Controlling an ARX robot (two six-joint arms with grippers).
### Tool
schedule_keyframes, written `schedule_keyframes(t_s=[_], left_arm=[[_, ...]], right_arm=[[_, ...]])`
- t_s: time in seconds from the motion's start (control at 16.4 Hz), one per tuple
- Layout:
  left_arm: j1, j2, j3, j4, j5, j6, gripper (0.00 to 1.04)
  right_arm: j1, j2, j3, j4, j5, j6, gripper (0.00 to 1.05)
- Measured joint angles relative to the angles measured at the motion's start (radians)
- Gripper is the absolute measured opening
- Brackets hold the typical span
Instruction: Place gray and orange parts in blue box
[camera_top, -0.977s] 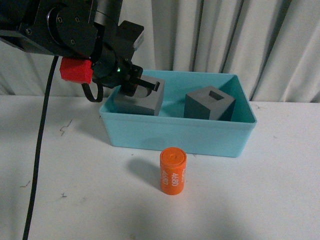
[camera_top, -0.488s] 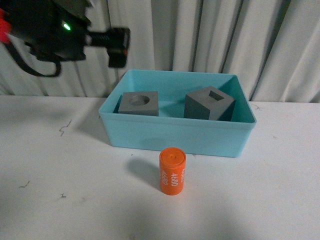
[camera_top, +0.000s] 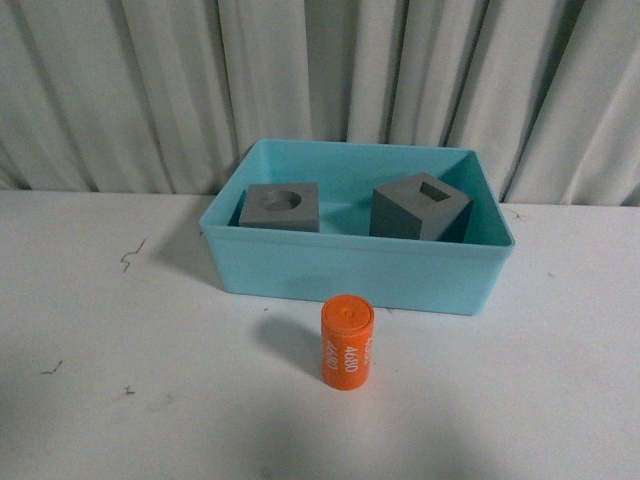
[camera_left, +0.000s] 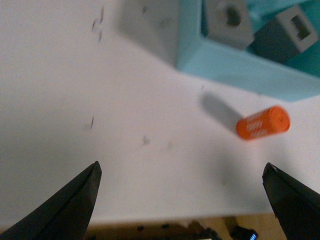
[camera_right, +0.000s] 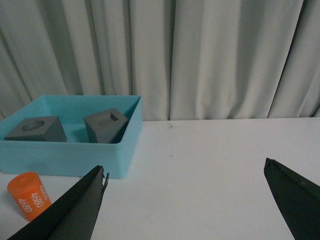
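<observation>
On the white bench (camera_top: 120, 330), your orange cylinder (camera_top: 347, 343) stands upright, axis vertical, just outside the blue box (camera_top: 350, 270) holding the round-recess cube (camera_top: 281, 207) and square-recess cube (camera_top: 420, 210); left gripper (camera_left: 181, 164) and right gripper (camera_right: 185, 165) gape wide.

Front faces curtain (camera_top: 150, 90), left wrist high looking down, right wrist looking level, all share blue box (camera_top: 350, 275)

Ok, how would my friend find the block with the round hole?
Find the big light blue plastic box on the white table. Two matte gray cubes sit inside; yours is the left cube in the front view. Its top has a round dip; the other cube has a square one.
</observation>
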Motion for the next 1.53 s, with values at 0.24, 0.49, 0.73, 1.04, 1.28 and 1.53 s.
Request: schedule_keyframes(t_s=[0.24,0.49,0.73,1.04,1.28,1.53], left_arm=[[0.252,-0.236,-0.165,-0.142,0.076,0.053,0.98],[0.159,-0.526,-0.558,0.742,-0.034,0.077,0.52],[0.023,-0.678,-0.611,0.663,-0.172,0.077,0.03],[-0.164,-0.811,-0.660,0.611,-0.357,0.080,0.02],[-0.167,-0.889,-0.659,0.526,-0.369,0.081,0.02],[-0.167,-1.073,-0.659,0.304,-0.369,0.081,0.02]], right_arm=[[0.000,0.000,0.000,0.000,0.000,0.000,0.98],[0.000,0.000,0.000,0.001,0.000,-0.001,0.98],[0.000,0.000,0.000,0.000,0.000,-0.001,0.98],[0.000,0.000,0.000,0.000,0.000,-0.001,0.98],[0.000,0.000,0.000,0.001,0.000,-0.001,0.98],[0.000,0.000,0.000,0.000,0.000,-0.001,0.98]])
